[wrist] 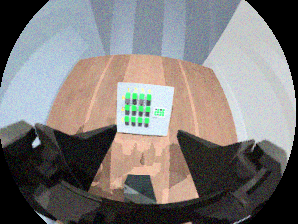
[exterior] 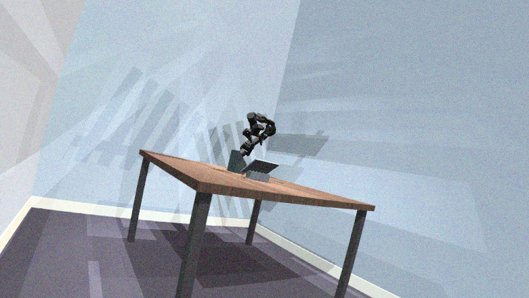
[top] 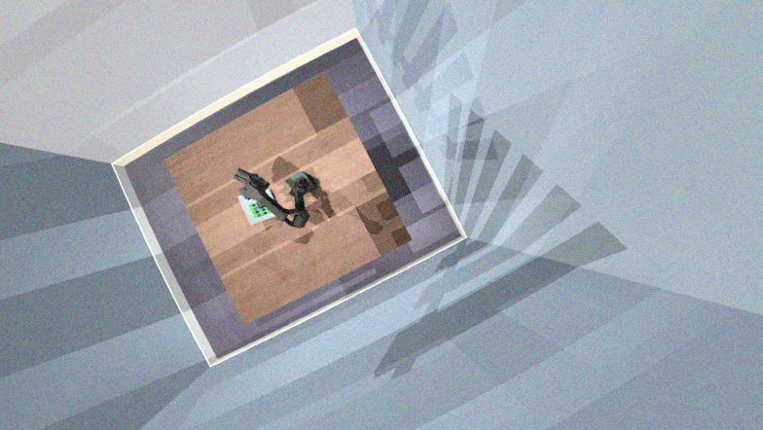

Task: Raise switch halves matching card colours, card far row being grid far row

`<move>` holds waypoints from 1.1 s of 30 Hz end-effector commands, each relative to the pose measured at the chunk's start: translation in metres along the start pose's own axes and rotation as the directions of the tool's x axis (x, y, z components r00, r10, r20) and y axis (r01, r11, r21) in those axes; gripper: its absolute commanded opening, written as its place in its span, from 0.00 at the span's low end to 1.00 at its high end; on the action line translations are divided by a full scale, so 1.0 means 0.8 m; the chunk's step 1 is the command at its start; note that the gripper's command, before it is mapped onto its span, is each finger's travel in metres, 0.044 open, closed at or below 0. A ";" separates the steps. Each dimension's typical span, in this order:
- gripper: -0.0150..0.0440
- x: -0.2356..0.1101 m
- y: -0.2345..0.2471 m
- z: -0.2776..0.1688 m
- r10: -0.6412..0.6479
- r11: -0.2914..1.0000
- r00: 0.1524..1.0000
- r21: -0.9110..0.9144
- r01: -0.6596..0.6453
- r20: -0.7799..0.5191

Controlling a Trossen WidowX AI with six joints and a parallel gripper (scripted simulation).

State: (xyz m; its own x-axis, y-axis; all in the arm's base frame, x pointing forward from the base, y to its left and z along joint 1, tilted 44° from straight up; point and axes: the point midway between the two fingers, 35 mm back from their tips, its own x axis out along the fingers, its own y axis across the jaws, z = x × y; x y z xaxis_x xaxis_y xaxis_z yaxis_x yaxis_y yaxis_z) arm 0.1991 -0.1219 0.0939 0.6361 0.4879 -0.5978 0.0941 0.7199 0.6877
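Observation:
A pale panel (wrist: 164, 127) (top: 247, 214) carries a grid of switches (wrist: 137, 109), in three rows of four, with green far halves and dark near halves. Which halves are raised cannot be told. The small card (wrist: 159, 112) lies right of the grid and shows mostly green squares; its exact pattern is too small to read. My gripper (wrist: 147, 131) is open, its two dark fingers wide apart with nothing between them. It is up above the panel, off its surface. In the top view the arm covers part of the panel; the exterior view shows the panel's dark underside (exterior: 263, 166) only.
The panel is tilted on a grey block (exterior: 258, 176) on the wooden table (top: 288, 277) (exterior: 222, 183). The arm's base (top: 302, 182) (exterior: 235, 161) stands close to the panel's near side. Small yellow marks line the grid's far and left sides in the wrist view.

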 end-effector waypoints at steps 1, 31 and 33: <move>0.89 0.003 0.001 -0.001 -0.001 1.000 1.000 0.000 0.001 -0.002; 0.25 0.182 0.058 -0.055 0.017 1.000 0.998 -0.001 -0.017 -0.055; 0.25 0.184 0.058 -0.055 0.017 1.000 0.998 -0.001 -0.017 -0.054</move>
State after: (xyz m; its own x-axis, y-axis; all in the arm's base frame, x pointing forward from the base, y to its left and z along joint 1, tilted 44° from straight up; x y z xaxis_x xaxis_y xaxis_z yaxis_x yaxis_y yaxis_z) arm 0.2632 0.0035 0.0254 0.6009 0.5282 -0.6000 0.0669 0.7147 0.6962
